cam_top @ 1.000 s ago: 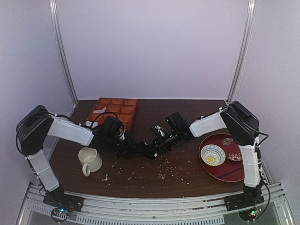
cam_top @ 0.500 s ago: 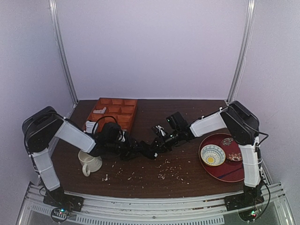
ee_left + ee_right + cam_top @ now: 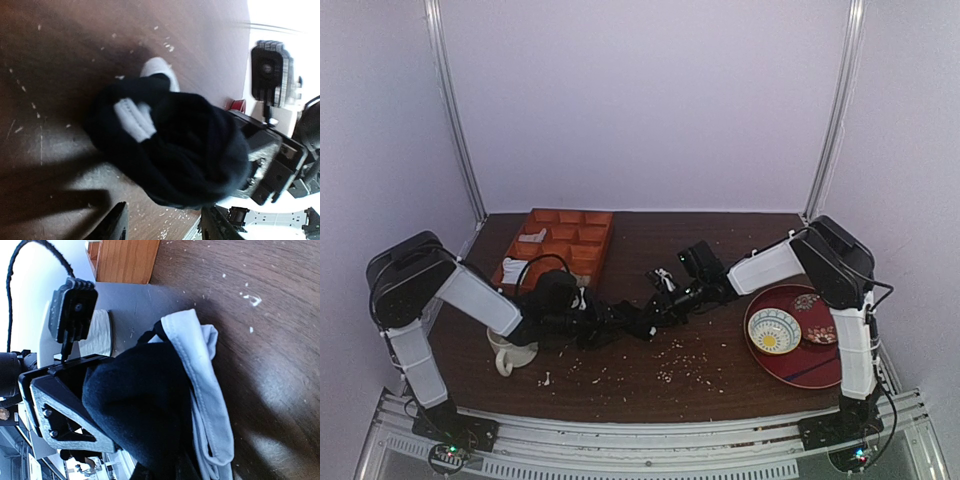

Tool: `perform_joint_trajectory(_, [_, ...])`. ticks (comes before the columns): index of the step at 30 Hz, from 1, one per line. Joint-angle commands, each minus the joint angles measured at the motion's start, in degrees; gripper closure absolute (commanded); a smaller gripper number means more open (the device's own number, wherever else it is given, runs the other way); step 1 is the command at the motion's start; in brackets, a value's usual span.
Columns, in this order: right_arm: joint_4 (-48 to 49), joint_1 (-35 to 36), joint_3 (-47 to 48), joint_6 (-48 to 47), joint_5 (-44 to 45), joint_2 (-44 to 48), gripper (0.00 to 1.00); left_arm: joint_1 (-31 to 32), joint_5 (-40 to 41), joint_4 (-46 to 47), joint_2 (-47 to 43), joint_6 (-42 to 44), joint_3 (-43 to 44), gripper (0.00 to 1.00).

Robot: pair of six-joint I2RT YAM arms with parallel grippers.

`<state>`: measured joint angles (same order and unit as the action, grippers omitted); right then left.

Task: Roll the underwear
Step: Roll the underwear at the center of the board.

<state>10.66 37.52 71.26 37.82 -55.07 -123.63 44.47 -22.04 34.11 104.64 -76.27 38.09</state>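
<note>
The underwear (image 3: 632, 320) is a black bundle with white edging, lying mid-table between both grippers. In the left wrist view the rolled bundle (image 3: 170, 145) lies just beyond my left gripper (image 3: 165, 226), which is open, its two fingertips on either side below the roll and not touching it. A white strip (image 3: 132, 117) shows on the roll's top. In the right wrist view black fabric (image 3: 145, 405) with pale edging (image 3: 205, 390) fills the jaws of my right gripper (image 3: 162, 472), which is shut on it. From above, the left gripper (image 3: 595, 322) and right gripper (image 3: 665, 303) face each other across the bundle.
An orange compartment tray (image 3: 565, 240) with a small white cloth (image 3: 532, 237) stands at the back left. A white mug (image 3: 510, 347) sits under my left forearm. A red plate (image 3: 815, 370) with a patterned bowl (image 3: 774, 330) is at the right. Crumbs (image 3: 680, 360) dot the front.
My left arm has dropped lower and pushed toward the bundle, now covering part of the mug, and its jaws have opened wider. The right gripper has kept its place and grip.
</note>
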Motion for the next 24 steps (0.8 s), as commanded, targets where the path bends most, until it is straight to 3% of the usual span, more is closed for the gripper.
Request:
perform_joint_trajectory(1, [-4.8,-1.0,-3.7,3.5,4.5,-1.8,1.00,0.0,1.3,-1.0,-3.5,2.3,-0.5,0.33])
perform_joint_trajectory(24, [-4.5,-2.8,-5.6,6.7,6.3,-2.9,1.00,0.2,-0.1,-0.8,0.0,3.4,3.0,0.32])
